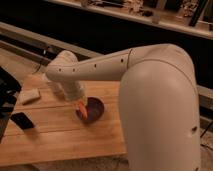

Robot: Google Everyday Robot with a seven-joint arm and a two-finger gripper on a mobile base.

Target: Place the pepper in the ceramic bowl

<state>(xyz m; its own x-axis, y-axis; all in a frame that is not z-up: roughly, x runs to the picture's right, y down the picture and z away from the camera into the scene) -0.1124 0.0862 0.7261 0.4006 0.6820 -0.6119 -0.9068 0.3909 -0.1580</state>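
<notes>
A: Where is the gripper (pixel 79 102)?
B: Low over the wooden surface (pixel 60 136), at the ceramic bowl's (pixel 97 111) left rim, clamped on the pepper (pixel 83 112).
A: And the pepper?
B: It hangs tilted beneath the gripper, over the bowl's left edge.

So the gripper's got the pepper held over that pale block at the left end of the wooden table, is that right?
Not quite. The camera view shows the gripper shut on the pepper and holding it over the left part of the ceramic bowl, near the middle of the wooden table. The pale block lies apart at the left end, with nothing over it.
</notes>
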